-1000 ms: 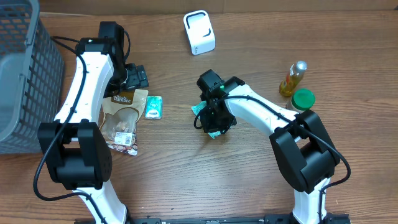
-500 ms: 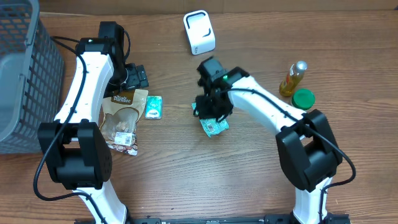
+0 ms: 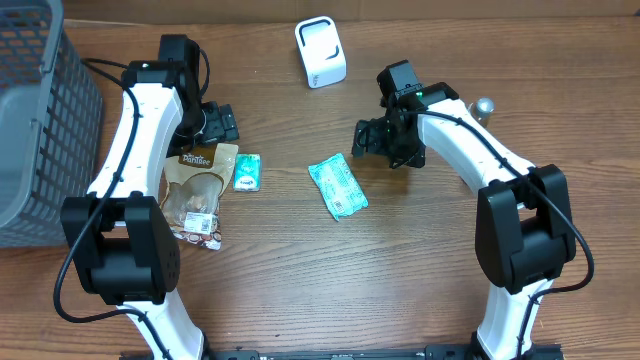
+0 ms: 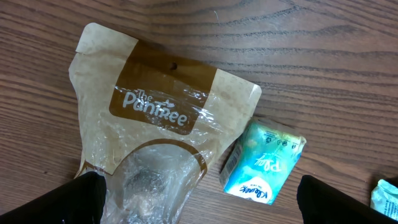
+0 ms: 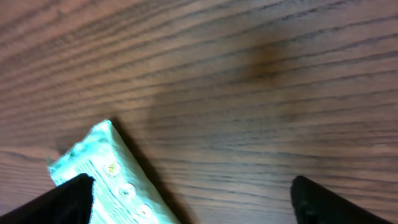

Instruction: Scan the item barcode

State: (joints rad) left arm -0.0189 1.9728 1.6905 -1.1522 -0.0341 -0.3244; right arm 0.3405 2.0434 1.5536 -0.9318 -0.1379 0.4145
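Flat on the wooden table [image 3: 300, 290], near its middle and free of both arms: the green packet [image 3: 338, 187], long axis running from 11 to 5 o'clock, printed face up. In the right wrist view, only one pale green end of it, low at 7 o'clock, on bare wood.

At 1 o'clock from the packet, near but not touching: the right gripper [image 3: 366, 140]. Spread wide, with nothing between the dark fingertips [image 5: 62, 202] but a view of wood grain and part of the packet below.

At 12 o'clock from the packet, well apart and close to the far edge: the white scanner [image 3: 320, 52], standing alone.

At 9 o'clock from the packet: a small teal tissue pack [image 3: 247, 172], lying flat. Just beside that, again at 9 o'clock: a brown snack pouch [image 3: 198, 190] with a clear window, top end toward 12 o'clock. Cannot tell whether pack and pouch touch.

Over the pouch's top edge, at 12 o'clock from it: the left gripper [image 3: 215, 123]. Also spread wide and holding nothing, with pouch and tissue pack lying below it in the left wrist view.

At the table's 9 o'clock edge: a grey mesh basket [image 3: 30, 130].

At 3 o'clock from the right gripper, past the white arm: a silver bottle top [image 3: 484, 104], the rest hidden.
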